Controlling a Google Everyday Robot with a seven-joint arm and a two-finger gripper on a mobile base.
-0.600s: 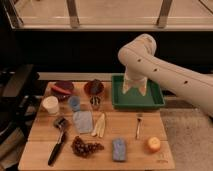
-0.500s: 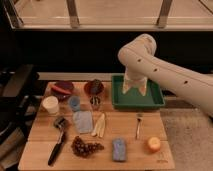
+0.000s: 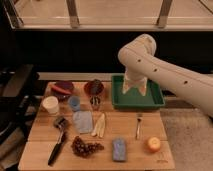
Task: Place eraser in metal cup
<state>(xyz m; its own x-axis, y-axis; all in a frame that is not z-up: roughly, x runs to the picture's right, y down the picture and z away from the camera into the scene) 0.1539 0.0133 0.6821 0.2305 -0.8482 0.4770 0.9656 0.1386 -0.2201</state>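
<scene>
The metal cup (image 3: 95, 103) is a small shiny cylinder standing on the wooden table, just left of the green tray (image 3: 155, 100). The eraser (image 3: 60, 121), a small dark grey block, lies at the table's left, touching the top end of a long black-handled tool (image 3: 55, 148). My gripper (image 3: 134, 88) hangs from the white arm, pointing down over the left half of the green tray. It is open and nothing sits between its pale fingers (image 3: 125, 87). It is to the right of the metal cup and far from the eraser.
Left of the metal cup stand a light-blue cup (image 3: 74, 103) and a white cup (image 3: 50, 105); two red bowls (image 3: 63, 89) sit behind. A grey cloth (image 3: 82, 121), grapes (image 3: 85, 147), blue sponge (image 3: 119, 149), fork (image 3: 139, 125) and orange (image 3: 153, 145) lie nearer the front.
</scene>
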